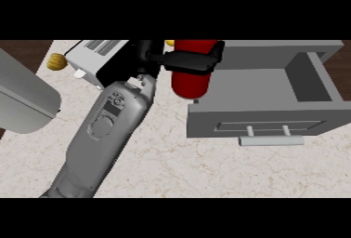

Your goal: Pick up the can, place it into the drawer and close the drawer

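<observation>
A red can (pixel 192 83) hangs upright at the top middle, over the left rim of the open grey drawer (pixel 205 122). My left hand (pixel 186 61) is shut on the can, its black fingers wrapped across the can's upper part. The grey left forearm runs in from the lower left. The drawer stands pulled out at the right, its inside bare, with a pale bar handle (pixel 271 140) on its front. My right hand does not show.
A white boxy appliance (pixel 94 55) sits at the top left beside a yellow round item (pixel 57 61). A large grey rounded shape (pixel 24 100) fills the left edge. Light marbled counter (pixel 205 167) spreads below the drawer.
</observation>
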Controlling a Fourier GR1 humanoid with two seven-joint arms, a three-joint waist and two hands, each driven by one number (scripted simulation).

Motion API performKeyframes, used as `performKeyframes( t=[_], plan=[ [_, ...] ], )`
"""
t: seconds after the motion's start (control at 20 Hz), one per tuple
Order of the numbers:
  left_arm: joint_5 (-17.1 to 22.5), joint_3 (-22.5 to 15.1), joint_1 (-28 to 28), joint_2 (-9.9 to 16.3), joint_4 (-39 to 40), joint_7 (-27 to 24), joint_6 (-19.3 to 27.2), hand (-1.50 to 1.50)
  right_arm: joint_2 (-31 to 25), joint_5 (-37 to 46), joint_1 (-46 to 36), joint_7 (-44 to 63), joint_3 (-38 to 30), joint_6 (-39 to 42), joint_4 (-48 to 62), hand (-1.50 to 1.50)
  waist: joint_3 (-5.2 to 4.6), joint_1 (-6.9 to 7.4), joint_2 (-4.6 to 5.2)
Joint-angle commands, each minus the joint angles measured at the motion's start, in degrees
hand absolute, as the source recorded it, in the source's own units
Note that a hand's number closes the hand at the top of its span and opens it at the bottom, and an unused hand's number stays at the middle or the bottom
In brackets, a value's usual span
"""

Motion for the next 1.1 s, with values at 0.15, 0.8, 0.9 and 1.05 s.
performKeyframes(
  t=[0.15,0.8,0.9,1.05],
  plan=[
    [4.3,-3.4,-12.0,0.0,8.0,2.9,5.7,1.50,-0.1,1.5,-3.5,-1.3,-0.5,-0.6,4.4,-1.50,0.01,0.07,0.06],
    [12.2,-5.4,-29.8,0.0,33.2,-1.8,9.0,1.50,-1.7,-0.5,-3.6,2.7,-0.8,0.6,0.3,-1.50,0.04,-1.61,0.37],
    [15.8,-6.1,-27.6,0.0,34.7,-7.3,7.8,1.50,-0.6,0.8,-3.3,0.7,0.2,0.2,2.0,-1.50,0.05,-1.88,0.55],
    [16.8,-9.1,-30.8,0.0,38.7,-7.6,9.2,1.50,-1.5,0.4,-5.3,-0.8,-0.9,0.5,4.4,-1.50,0.12,-2.85,0.79]
  ],
)
